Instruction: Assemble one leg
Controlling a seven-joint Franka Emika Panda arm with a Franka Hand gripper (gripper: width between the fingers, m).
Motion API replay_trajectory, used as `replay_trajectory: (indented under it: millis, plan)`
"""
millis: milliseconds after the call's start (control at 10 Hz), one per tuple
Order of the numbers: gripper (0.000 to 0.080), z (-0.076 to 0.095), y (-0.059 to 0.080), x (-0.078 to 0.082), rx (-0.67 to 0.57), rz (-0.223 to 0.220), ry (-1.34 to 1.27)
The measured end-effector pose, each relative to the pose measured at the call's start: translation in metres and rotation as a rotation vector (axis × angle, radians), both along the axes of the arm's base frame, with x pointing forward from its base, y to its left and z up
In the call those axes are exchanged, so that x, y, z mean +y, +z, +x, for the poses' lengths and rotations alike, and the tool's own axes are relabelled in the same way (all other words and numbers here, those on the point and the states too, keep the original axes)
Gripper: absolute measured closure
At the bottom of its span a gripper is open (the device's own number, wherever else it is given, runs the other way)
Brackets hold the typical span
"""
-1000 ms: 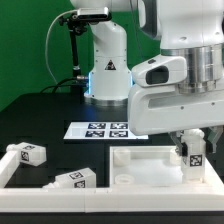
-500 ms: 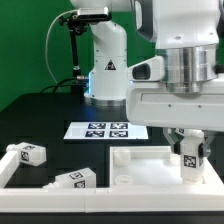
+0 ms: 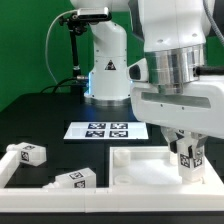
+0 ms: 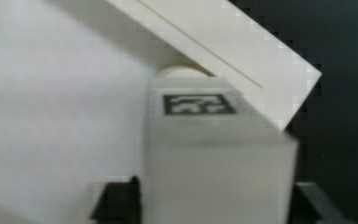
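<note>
Black table [image 3: 30, 110] holds marker board [image 3: 108, 129], spare legs [image 3: 28, 153]; gripper [image 3: 188, 150] clamps the leg [image 3: 189, 163] at the panel [image 3: 140, 160].

The exterior camera sat low and close to the worktop [image 3: 40, 115] at its near edge, facing the far side, where the robot base [image 3: 107, 65] stood behind the marker board [image 3: 107, 129]. From so near, the arm filled the exterior view's right and its upper part was cut off. The wrist camera looked along the end effector [image 3: 188, 166] from very close, so that the leg [image 4: 208, 150] and a corner of the white panel [image 4: 60, 100] filled nearly the whole picture, slightly blurred. Both views shared that tagged leg and the panel around it, which lay at the near right in the exterior view.
</note>
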State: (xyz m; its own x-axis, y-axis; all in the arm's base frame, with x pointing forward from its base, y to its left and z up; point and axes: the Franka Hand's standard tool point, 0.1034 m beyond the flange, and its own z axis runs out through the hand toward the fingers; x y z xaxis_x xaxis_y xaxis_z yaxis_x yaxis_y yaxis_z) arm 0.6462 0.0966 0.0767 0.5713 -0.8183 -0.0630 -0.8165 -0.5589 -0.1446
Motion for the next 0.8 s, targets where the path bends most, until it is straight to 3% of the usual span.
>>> replay_trajectory:
  millis: [100,200,400,600,800]
  plan:
    - [0.0278,-0.003,0.000,0.010,-0.014,-0.045,0.175]
    - [0.0190,-0.003,0.001,0.017,-0.033,-0.077,0.374]
    - [0.0158,-0.002,0.007,0.023,-0.064,-0.112,0.679]
    - [0.0152,-0.002,0.005,0.021,-0.075,-0.122,0.803]
    - [0.0150,-0.001,0.003,0.015,-0.103,-0.165,1.132]
